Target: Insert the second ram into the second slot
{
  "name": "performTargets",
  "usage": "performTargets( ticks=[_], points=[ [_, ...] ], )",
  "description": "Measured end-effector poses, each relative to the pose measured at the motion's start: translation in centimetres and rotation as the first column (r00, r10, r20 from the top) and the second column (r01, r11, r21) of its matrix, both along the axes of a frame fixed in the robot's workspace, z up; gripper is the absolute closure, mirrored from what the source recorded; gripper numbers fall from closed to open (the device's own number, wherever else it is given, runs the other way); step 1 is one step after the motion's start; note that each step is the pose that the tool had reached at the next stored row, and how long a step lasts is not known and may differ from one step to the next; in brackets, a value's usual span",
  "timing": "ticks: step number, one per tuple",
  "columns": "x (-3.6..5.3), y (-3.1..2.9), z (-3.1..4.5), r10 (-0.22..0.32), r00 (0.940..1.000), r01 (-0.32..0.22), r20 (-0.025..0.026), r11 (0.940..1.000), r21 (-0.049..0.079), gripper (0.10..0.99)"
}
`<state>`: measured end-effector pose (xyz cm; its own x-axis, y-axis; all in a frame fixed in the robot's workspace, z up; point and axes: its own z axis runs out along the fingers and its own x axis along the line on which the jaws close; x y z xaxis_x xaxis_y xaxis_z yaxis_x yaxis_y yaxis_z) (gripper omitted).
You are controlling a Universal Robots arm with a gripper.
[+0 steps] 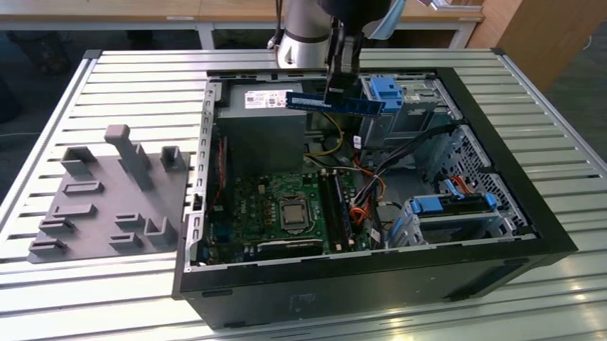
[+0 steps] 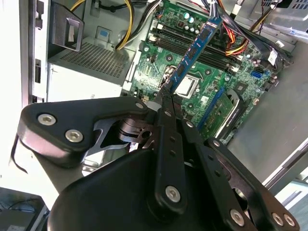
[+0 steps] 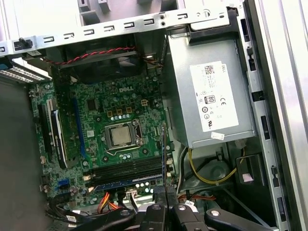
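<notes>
The second ram, a long blue stick with dark chips, hangs level above the open computer case near its back. My gripper is shut on it from above, near its middle. In the second wrist view the fingers meet near the stick's middle, and the second ram reaches out over the motherboard. The first wrist view shows the second ram edge-on as a thin line above my gripper. The dark memory slots lie beside the processor socket, well below the stick.
A silver power supply sits beside the board. The processor socket is filled. Blue drive cages and orange and black cables crowd the case's other side. A grey fixture lies on the slatted table.
</notes>
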<state>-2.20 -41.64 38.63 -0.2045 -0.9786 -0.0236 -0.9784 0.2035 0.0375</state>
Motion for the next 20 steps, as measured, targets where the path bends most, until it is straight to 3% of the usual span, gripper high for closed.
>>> performTargets(
  ticks=[20],
  points=[
    [0.00, 0.00, 0.00, -0.047, 0.9989, 0.047, 0.0000, 0.9989, 0.000, 0.969]
  ],
)
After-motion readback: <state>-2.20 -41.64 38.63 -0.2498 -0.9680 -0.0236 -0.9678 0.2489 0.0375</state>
